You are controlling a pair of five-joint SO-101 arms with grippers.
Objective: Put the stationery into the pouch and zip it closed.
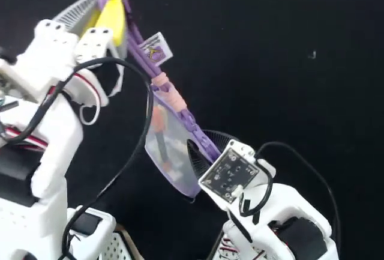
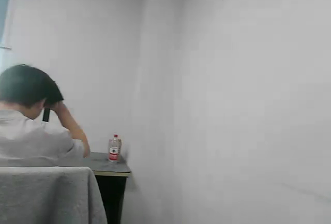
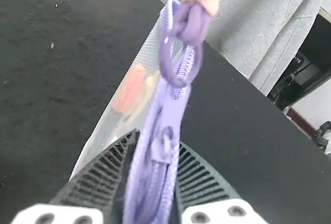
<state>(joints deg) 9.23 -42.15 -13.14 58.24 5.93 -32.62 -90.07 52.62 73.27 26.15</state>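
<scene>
Right tool (image 3: 152,169) tight on pouch (image 3: 111,115) zipper edge.

This looks like a robotics lab or a plain workroom set up for recording. A table (image 1: 312,92) draped in black cloth carries two white plastic arms, the left arm (image 1: 54,110) and the right arm (image 1: 282,224), with loose black cables (image 1: 147,98) and a bare circuit board (image 1: 228,176) on the right one. Around it stand blank white walls (image 2: 232,79), grey fabric (image 3: 279,17), and a small desk (image 2: 111,168) bearing a water bottle (image 2: 114,148).
</scene>
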